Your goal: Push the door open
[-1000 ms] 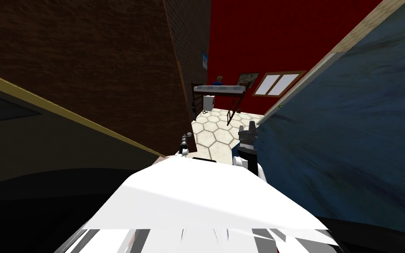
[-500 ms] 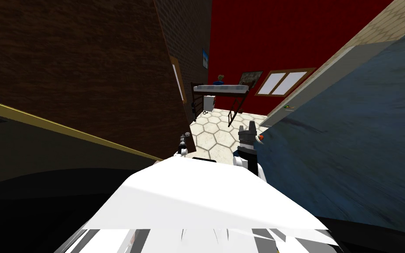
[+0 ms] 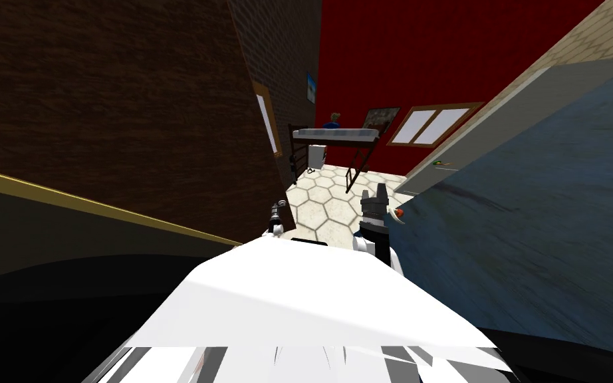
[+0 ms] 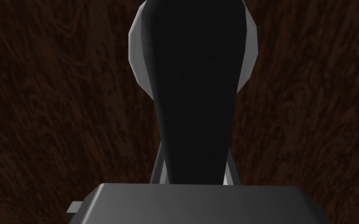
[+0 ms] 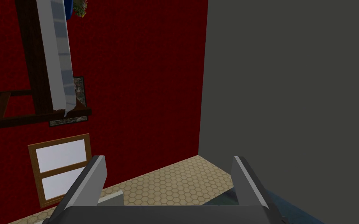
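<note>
A dark brown wooden door (image 3: 132, 100) stands swung away on my left, its far edge ending against a brick wall. My left gripper (image 3: 277, 214) sits at that edge, low down. In the left wrist view the door (image 4: 58, 97) lies close behind a dark, grey-rimmed handle (image 4: 194, 77). The left gripper (image 4: 193, 171) is shut on the handle's narrow neck. My right gripper (image 3: 373, 198) hangs open beside a blue surface (image 3: 531, 219), and its fingers (image 5: 93, 179) hold nothing.
Through the gap lies a pale hexagon-tiled floor (image 3: 328, 199) leading to a red wall (image 3: 431, 53) with a window (image 3: 431, 125). A raised dark-framed bed (image 3: 335, 135) stands at the back. A flat grey ceiling meets the top of the red wall.
The brown door's far edge has swung further left, uncovering a framed window on the brick wall. The blue surface's edge has drawn back rightward. A small red and white thing now shows beside the right gripper.
</note>
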Tool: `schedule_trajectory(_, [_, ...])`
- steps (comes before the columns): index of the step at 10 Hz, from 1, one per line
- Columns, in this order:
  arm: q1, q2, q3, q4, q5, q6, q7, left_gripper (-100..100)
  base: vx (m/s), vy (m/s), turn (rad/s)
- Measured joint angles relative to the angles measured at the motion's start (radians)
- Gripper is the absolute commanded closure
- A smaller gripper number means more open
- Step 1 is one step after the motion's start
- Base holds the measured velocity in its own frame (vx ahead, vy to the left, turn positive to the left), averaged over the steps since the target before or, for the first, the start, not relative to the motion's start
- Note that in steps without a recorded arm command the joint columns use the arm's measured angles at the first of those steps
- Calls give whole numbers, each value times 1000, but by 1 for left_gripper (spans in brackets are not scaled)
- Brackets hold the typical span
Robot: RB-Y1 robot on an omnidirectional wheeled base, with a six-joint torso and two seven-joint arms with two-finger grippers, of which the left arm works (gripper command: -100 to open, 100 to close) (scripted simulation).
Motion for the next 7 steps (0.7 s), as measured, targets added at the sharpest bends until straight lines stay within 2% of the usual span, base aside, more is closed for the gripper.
schedule_trajectory(1, [-17,9,8,44,6,-15,2,100,111,-27,40])
schedule_trajectory(2, [-24,12,15,57,11,-24,1,100,46,2,5])
schedule_trajectory(3, [-11,10,17,26,11,-15,-3,100,149,-26,37])
schedule_trajectory(5, [-11,9,36,43,25,-25,-12,100,168,0,44])
schedule_trajectory(6, [-4,10,40,27,28,-20,-15,100,144,-6,23])
schedule_trajectory(7, [7,9,50,-3,35,-2,-21,100,206,-31,60])
